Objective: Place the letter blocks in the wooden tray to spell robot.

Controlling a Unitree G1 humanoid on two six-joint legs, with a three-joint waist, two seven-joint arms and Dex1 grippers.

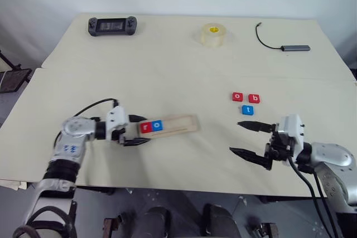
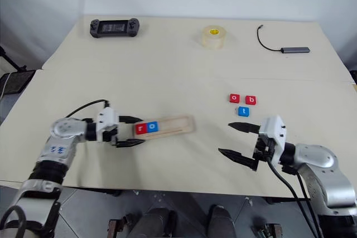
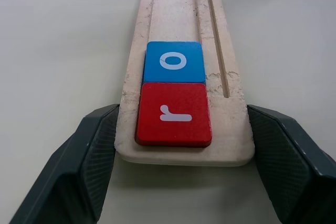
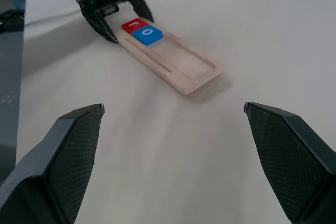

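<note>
A pale cream surface (image 1: 167,76) carries a long wooden tray (image 1: 170,125) lying lengthwise near the front edge, left of centre. Two letter blocks sit touching in the tray's left end: a red r tile (image 1: 146,127) at the very end and a blue o tile (image 1: 158,125) next to it. The rest of the tray is bare wood.

The left gripper (image 1: 135,131) reaches in from the left with its fingers (image 3: 86,161) spread on either side of the tray's left end; one finger looks to be right against the tray's side and the other just off it, and they are not clamped.

Toward the right side of the surface, well apart from the tray, lie three more tiles: a red o tile (image 1: 237,97) and a red b tile (image 1: 254,98) side by side, with a blue t tile (image 1: 247,110) just in front of them.

The right gripper (image 1: 249,138) hovers near the front right edge, just in front of those tiles, fingers wide apart and holding nothing.

Along the back edge sit a black handheld controller (image 1: 112,25), a roll of clear tape (image 1: 213,34) and a grey adapter with a black cable (image 1: 281,43).
</note>
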